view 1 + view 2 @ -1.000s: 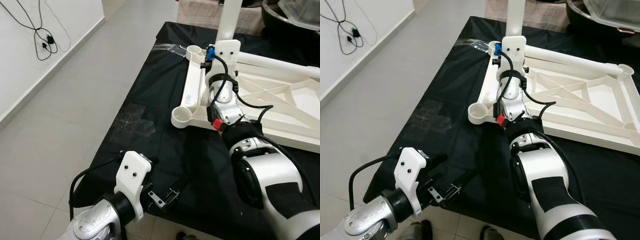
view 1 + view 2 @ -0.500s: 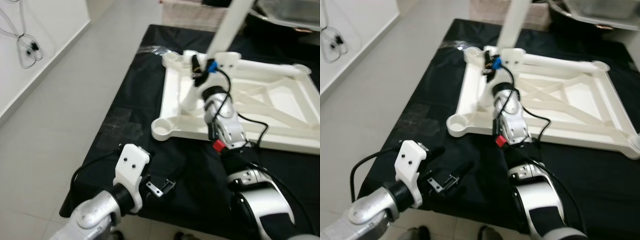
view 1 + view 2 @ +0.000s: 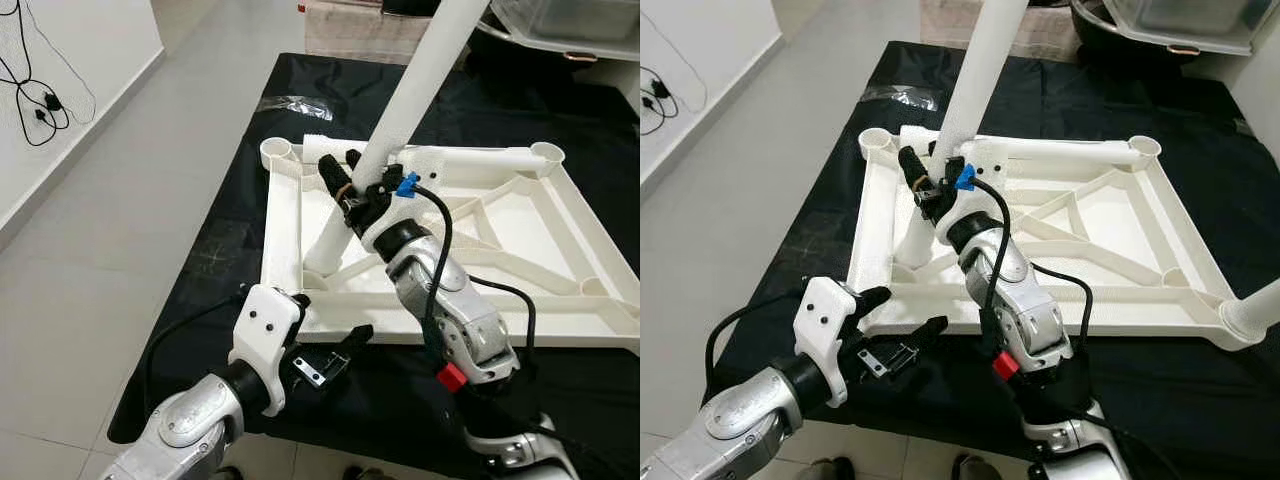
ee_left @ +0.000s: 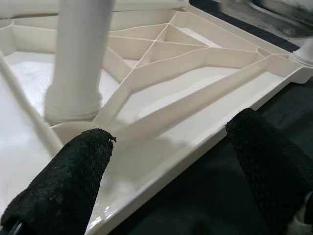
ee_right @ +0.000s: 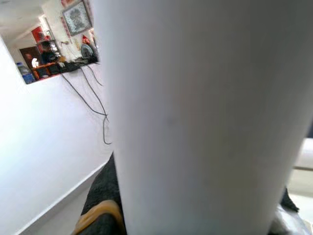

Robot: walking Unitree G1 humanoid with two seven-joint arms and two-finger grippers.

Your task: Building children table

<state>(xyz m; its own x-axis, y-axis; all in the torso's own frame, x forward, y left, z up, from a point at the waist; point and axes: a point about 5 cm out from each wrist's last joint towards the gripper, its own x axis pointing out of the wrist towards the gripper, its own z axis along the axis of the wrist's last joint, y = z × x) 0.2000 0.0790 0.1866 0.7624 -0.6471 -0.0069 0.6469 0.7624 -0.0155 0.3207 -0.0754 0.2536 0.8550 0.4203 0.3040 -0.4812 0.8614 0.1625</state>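
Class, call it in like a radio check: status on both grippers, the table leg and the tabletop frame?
Right gripper shut on white table leg, leg tilted, foot inside frame. Left gripper open at upturned tabletop frame's near edge. Plastic wrap beyond frame, not obstructing.

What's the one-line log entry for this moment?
right gripper: shut on table leg, foot inside frame | left gripper: open at tabletop frame edge | black cloth

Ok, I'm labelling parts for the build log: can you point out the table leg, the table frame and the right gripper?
table leg (image 3: pixel 405 100), left eye view, middle of the white tube
table frame (image 3: pixel 868 230), right eye view, left side rail
right gripper (image 3: pixel 345 190), left eye view, black fingers around the leg
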